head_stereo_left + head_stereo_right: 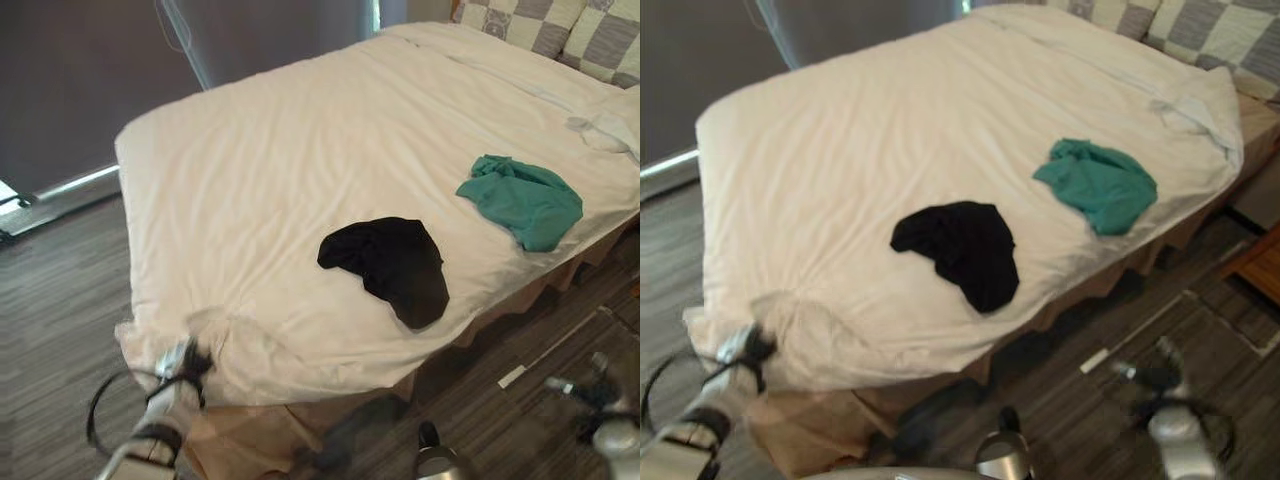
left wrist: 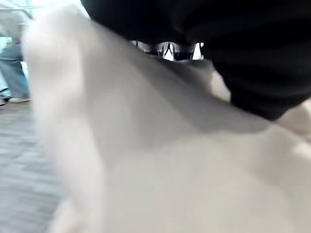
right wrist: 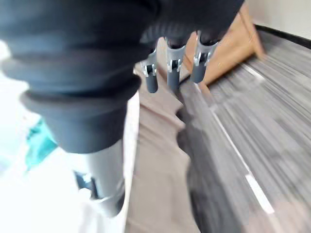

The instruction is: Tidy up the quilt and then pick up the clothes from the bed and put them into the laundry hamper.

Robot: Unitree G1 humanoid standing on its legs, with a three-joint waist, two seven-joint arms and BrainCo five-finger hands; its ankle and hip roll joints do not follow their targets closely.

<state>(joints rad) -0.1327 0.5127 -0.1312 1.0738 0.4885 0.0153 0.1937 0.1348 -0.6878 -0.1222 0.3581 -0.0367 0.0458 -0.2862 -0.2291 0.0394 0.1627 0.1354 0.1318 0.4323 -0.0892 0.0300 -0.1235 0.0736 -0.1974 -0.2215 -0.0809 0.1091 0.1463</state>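
Left hand (image 1: 188, 362) clenched on bunched white quilt (image 1: 300, 180) corner; right hand (image 3: 172, 73) slack.

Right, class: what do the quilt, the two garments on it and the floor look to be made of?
The quilt looks like soft white padded fabric, matte: it puffs and creases, and bunches at the corner where the left robot hand is. The black garment and the teal garment look like thin limp cloth, crumpled in folds. The floor seems to be grey wood-look planks, streaked with grain; real wood or laminate is unclear.

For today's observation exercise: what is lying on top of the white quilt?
A black garment and a green garment lie apart on the quilt. Anything beneath them is covered.
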